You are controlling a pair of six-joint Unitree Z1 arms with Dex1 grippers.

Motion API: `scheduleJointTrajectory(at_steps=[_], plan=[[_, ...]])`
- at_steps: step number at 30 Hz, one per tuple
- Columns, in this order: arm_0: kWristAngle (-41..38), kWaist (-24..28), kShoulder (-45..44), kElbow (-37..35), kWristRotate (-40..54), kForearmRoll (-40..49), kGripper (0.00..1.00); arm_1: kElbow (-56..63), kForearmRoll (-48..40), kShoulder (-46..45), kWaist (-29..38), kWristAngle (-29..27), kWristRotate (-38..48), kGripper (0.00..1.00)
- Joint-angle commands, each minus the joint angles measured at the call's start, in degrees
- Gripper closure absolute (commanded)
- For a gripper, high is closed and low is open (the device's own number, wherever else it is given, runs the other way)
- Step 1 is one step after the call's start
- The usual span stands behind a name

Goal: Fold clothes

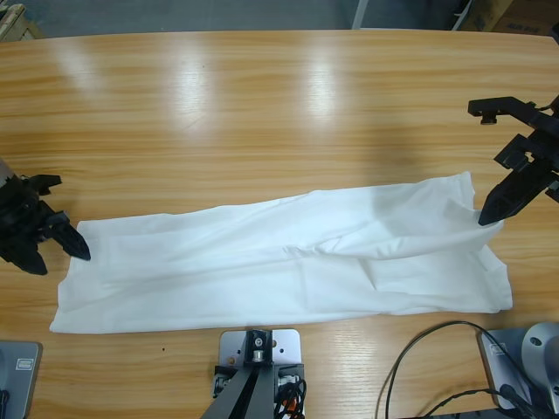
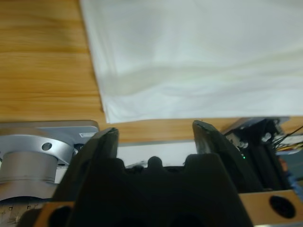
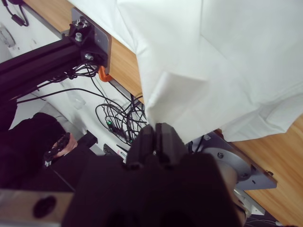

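Right end effector was clamped on the shirt's right edge, below the upper corner, jaws together with a pinch of white cloth rising from the tips in the right wrist view. Left end effector sat at the shirt's left edge, jaws apart and holding nothing; in the left wrist view the cloth lay just beyond the tips. Shirt lay folded into a long band across the near part of the table, wrinkled through the middle, lower edge close to the table's front edge. Cables hung below the table.
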Motion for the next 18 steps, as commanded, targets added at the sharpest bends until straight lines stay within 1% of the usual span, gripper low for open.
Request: scheduleJointTrajectory(at_steps=[1,7,11,14,18], plan=[[2.0,7.5,-1.9,2.0,-0.8,-7.8,0.17,1.7,0.6,0.1,-0.3,-0.7,-0.5,1.0],[-1.5,6.7,-2.3,8.9,-4.8,-16.9,0.162,1.7,0.3,0.5,-0.3,-0.7,-0.6,1.0],[-2.7,6.7,-2.8,13.0,-7.1,-21.7,0.089,1.7,0.2,0.7,-0.3,-0.7,-0.6,1.0],[-3.7,6.7,-4.2,13.8,-9.4,-24.3,0.078,1.8,0.1,0.6,-0.3,-0.6,-0.6,1.0],[-4.6,6.7,-5.4,12.9,-10.6,-24.4,0.078,2.2,-0.1,0.4,-0.3,-0.5,-0.6,1.0]])
